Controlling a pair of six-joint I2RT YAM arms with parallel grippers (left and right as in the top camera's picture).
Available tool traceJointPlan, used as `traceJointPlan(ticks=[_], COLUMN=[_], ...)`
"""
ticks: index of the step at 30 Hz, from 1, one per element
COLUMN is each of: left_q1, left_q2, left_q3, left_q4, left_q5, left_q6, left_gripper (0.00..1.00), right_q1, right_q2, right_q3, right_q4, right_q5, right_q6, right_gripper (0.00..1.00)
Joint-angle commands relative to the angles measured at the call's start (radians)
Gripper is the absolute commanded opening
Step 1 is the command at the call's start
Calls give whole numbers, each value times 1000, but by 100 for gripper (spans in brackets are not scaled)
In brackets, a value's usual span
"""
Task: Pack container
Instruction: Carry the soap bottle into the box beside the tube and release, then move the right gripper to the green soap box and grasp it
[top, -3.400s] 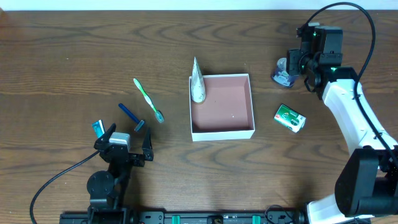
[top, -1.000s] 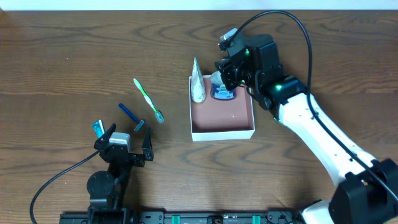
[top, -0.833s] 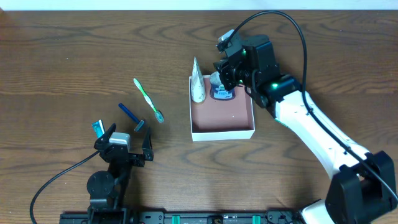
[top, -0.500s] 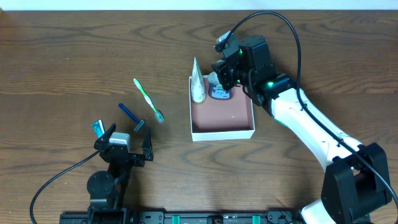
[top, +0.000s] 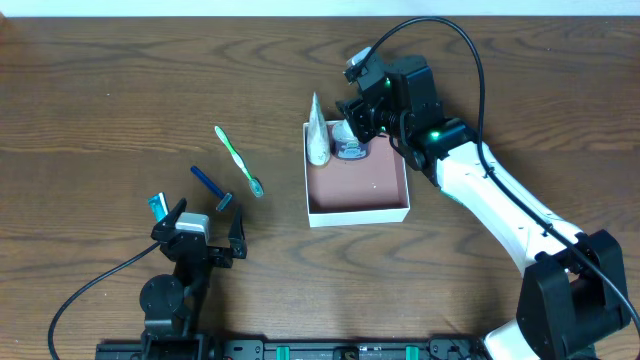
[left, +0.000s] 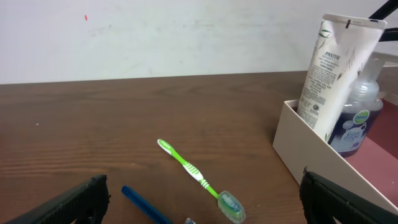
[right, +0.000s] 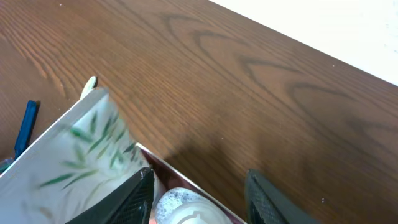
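The right claw (top: 352, 133) reaches at a slant to the upright bottle (left: 356, 124) at the container's (top: 360, 214) far wall beside the tube (left: 333, 68), its fingers straddling the bottle, though whether pinching or slack I cannot tell.

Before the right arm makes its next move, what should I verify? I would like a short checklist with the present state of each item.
1. Bottle inside the container: ok. It stands at the far wall, beside the tube.
2. Right gripper free of the bottle: cannot tell. Its fingers flank the cap, but whether they touch it is unclear.
3. Tube inside the container: ok. It leans at the left wall.
4. Left gripper open and holding nothing: ok.
5. Everything packed: not ok. The toothbrush and the razor lie on the table.
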Motion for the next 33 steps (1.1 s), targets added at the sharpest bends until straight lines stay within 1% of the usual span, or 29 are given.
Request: traceJointPlan(ticks=[1,4,8,10,13,15,18,21,24,28,33], left_q1=[4,4,4,4,4,4,4,4,4,4,4], left_q2=[0,0,0,0,0,0,0,0,0,0,0], left_q3=[-18,-18,-18,-18,-18,-18,-18,-18,-18,-18,-18], left_q4=[-33,-33,-33,-33,-33,-33,-33,-33,-33,-33,-33], left_q5=[10,10,10,10,10,10,10,10,10,10,10], left_q6=[5,5,5,5,5,5,5,5,5,5,5], left_gripper=[98,98,98,98,98,98,98,98,98,98,98], right_q1=[8,6,1,-13,-52,-92,-161,-235,-300,-355,-383], right_q2=[2,-14,-89,-139,-222,-278,-335,-348,-327,-284,-219], right_q3=[13,21,57,88,134,159,166,165,131,48,-31], right_q4=[12,11,-50,-113,-257,-393,-578,-790,-921,-935,-893], right_q5=[-5,-5,-4,4,62,125,166,233,274,273,273], right_q6=[-13,-3,11,27,103,175,228,303,369,377,352], right_gripper=[48,49,51,55,60,63,64,64,65,71,78])
